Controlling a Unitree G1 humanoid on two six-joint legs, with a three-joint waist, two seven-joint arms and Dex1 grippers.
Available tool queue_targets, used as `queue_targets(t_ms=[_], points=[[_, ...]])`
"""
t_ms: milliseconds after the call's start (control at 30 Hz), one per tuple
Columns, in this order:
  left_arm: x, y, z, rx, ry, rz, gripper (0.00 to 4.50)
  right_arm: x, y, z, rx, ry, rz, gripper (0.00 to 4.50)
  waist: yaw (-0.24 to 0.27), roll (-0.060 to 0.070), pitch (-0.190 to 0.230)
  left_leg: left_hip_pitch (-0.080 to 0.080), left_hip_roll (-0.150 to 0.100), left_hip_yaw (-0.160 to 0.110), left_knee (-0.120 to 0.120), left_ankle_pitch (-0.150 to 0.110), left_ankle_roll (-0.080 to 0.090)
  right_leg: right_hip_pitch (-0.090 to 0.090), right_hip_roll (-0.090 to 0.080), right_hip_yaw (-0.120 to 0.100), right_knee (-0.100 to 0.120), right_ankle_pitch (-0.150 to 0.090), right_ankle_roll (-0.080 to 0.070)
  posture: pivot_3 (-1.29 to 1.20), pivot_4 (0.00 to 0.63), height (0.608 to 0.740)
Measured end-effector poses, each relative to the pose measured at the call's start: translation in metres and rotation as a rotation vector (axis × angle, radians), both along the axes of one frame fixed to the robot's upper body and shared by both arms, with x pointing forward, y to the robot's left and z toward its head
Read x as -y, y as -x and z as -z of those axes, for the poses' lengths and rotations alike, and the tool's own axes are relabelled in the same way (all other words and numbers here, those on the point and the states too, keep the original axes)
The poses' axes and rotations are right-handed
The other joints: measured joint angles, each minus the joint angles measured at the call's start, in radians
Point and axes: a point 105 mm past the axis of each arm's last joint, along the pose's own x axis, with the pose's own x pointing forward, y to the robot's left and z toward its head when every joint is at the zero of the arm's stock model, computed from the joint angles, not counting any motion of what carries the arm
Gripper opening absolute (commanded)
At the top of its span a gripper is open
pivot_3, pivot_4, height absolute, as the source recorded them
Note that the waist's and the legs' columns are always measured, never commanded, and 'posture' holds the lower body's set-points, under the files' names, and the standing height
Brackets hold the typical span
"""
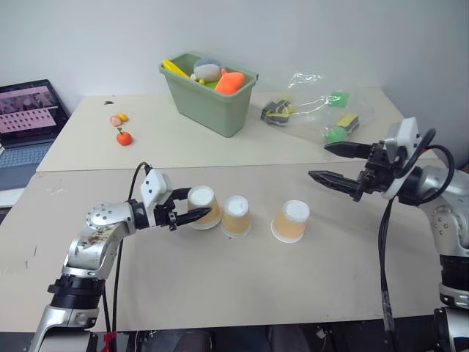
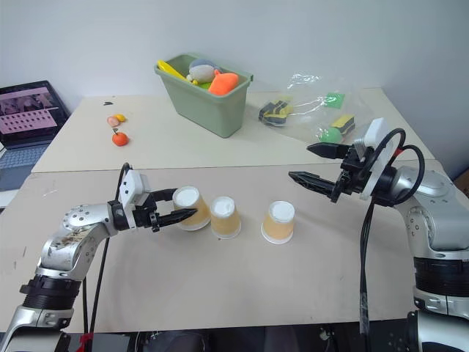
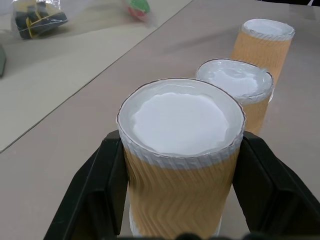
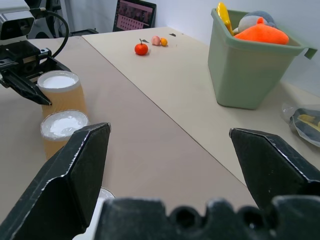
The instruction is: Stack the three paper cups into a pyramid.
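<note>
Three tan-orange tapered paper cups (image 1: 237,215) stand upside down in a row on the beige tabletop (image 1: 220,286). The left hand (image 1: 192,215) grips the nine-o'clock cup (image 1: 203,207); the right hand (image 1: 331,162), jaws spread and empty, hovers at two o'clock.

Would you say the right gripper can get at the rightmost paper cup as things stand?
Probably yes. The right gripper is open and hovers above the table, and nothing stands between it and the rightmost paper cup, which is apart from the middle cup.
</note>
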Motion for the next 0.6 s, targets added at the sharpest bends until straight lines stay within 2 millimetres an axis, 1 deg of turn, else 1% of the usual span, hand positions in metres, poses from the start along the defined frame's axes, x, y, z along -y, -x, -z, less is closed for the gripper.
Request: queue_targets(t_ms=[200, 267, 300, 333, 367, 400, 600], points=[[0.006, 0.003, 0.008, -0.034, -0.016, 0.049, 2.49, 0.002, 0.0, 0.002, -0.004, -0.003, 0.013, 4.5, 0.0, 0.0, 0.0, 0.0, 0.0, 0.0, 0.0, 0.0, 0.0, 0.0, 0.0, 0.0, 0.0, 0.0, 0.0, 0.0, 0.15, 0.74], [0.009, 0.005, 0.01, -0.044, -0.022, 0.07, 3.44, 0.002, -0.001, 0.002, -0.004, -0.003, 0.013, 4.5, 0.001, 0.0, 0.0, -0.001, 0.0, 0.0, 0.0, 0.0, 0.0, 0.0, 0.0, 0.0, 0.0, 0.0, 0.0, 0.0, 0.15, 0.74], [0.01, 0.006, 0.011, -0.047, -0.023, 0.076, 3.63, 0.002, -0.001, 0.002, -0.004, -0.003, 0.013, 4.5, 0.001, 0.0, 0.0, -0.001, 0.0, 0.0, 0.0, 0.0, 0.0, 0.0, 0.0, 0.0, 0.0, 0.0, 0.0, 0.0, 0.15, 0.74], [0.01, 0.006, 0.012, -0.054, -0.023, 0.083, 4.11, 0.002, -0.001, 0.001, -0.004, -0.003, 0.014, 4.5, 0.001, 0.0, 0.0, -0.001, 0.0, 0.0, 0.0, 0.0, 0.0, 0.0, 0.0, 0.0, 0.0, 0.0, 0.0, 0.0, 0.15, 0.74], [0.011, 0.007, 0.012, -0.06, -0.024, 0.092, 4.39, 0.002, -0.001, 0.002, -0.004, -0.003, 0.014, 4.5, 0.001, 0.0, 0.0, -0.001, 0.0, 0.0, 0.0, 0.0, 0.0, 0.0, 0.0, 0.0, 0.0, 0.0, 0.0, 0.0, 0.15, 0.74], [0.011, 0.008, 0.013, -0.063, -0.025, 0.097, 4.46, 0.002, -0.001, 0.002, -0.004, -0.003, 0.014, 4.5, 0.001, 0.0, 0.0, -0.001, 0.0, 0.0, 0.0, 0.0, 0.0, 0.0, 0.0, 0.0, 0.0, 0.0, 0.0, 0.0, 0.15, 0.74], [0.008, 0.006, 0.011, -0.061, -0.024, 0.076, 4.46, 0.003, 0.0, 0.003, -0.008, -0.004, 0.018, 4.5, 0.0, 0.0, 0.0, 0.0, 0.0, 0.0, 0.0, 0.0, 0.0, 0.0, 0.0, 0.0, 0.0, 0.0, 0.0, 0.0, 0.15, 0.74]])
